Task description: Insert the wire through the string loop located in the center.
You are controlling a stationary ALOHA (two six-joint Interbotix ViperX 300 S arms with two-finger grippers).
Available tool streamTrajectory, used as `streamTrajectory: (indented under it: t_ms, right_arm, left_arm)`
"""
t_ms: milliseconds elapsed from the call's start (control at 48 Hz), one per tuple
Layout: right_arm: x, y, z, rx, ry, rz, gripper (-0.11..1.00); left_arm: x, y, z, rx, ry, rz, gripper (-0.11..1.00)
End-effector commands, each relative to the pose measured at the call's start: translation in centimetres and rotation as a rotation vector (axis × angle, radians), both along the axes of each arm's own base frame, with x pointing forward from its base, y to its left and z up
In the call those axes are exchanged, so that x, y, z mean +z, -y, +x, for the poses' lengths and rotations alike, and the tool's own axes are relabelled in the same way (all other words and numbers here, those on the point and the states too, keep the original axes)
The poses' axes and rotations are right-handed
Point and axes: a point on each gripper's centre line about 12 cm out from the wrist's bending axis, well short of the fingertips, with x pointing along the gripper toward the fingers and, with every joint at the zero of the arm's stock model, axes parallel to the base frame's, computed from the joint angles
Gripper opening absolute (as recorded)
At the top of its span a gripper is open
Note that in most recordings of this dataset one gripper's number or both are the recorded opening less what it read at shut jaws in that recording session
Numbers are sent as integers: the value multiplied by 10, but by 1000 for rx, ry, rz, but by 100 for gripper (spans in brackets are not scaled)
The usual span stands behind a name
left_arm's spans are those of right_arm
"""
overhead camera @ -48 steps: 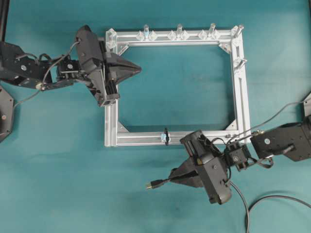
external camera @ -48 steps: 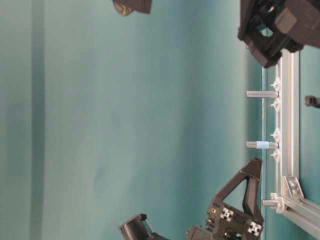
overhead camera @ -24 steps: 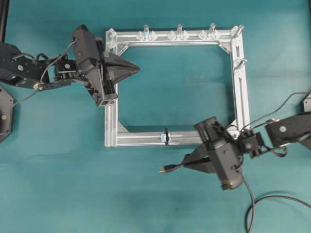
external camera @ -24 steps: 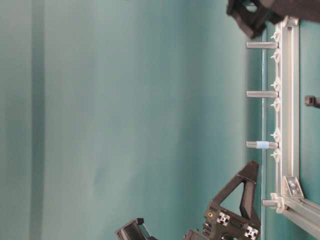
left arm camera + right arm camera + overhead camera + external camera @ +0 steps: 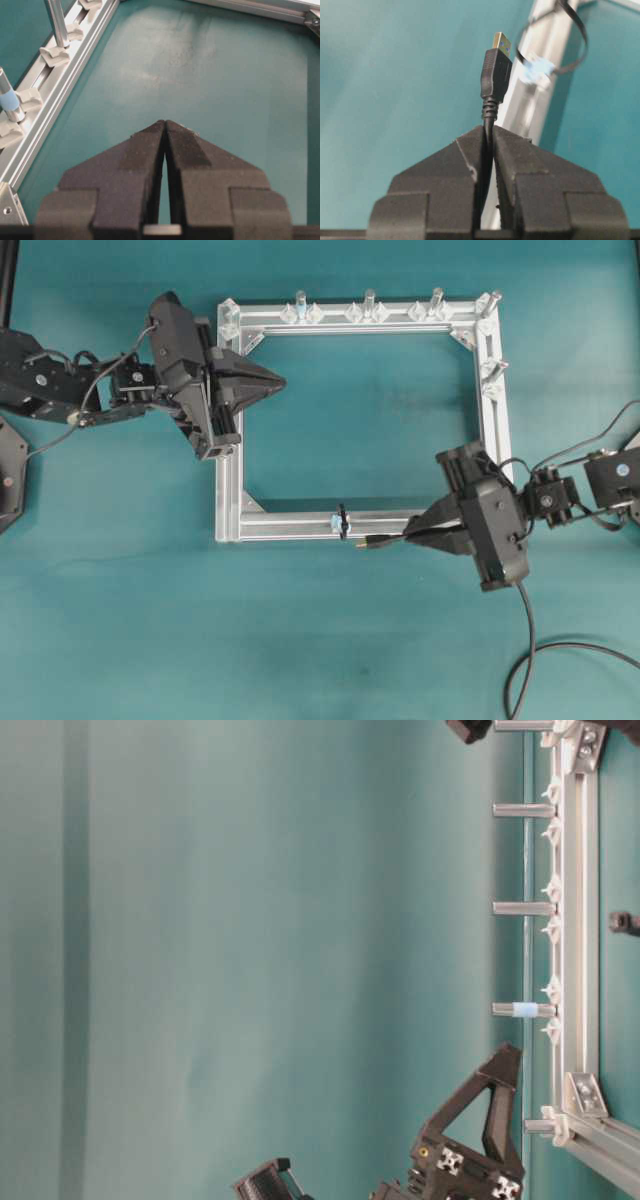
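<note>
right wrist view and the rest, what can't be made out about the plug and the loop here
- Whether the plug lines up with the string loop: right wrist view, loop blurred and cut off by the top edge.
- Gap between plug and loop: overhead view, both too small.
- Right gripper: table-level view, almost wholly past the top edge.
- Wire's far end: overhead view, leaves the frame's edge.

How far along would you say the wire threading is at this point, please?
Done: the right pincer is shut on the wire, plug sticking out ahead. In hand: the plug tip sits just right of the string loop on the frame's bottom bar, aimed toward it. Left: the plug has not entered the loop, so the insertion itself remains. The left pincer is shut and empty above the frame's left side.
</note>
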Motion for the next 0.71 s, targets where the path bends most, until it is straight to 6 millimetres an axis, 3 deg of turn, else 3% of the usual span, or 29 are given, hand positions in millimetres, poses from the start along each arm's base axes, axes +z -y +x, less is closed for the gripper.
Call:
streamTrajectory:
  t_ms: [0,250,687]
  right_arm:
    - [7,6,1,-18,21,3,7]
    - [6,20,2,-63,18,2,7]
    - [6,20,2,-63,20,2,7]
  left_arm:
    - [10,1,2,-4,32,5,0]
    - [11,1,2,-3,35,4,0]
    - [11,1,2,-3,37,4,0]
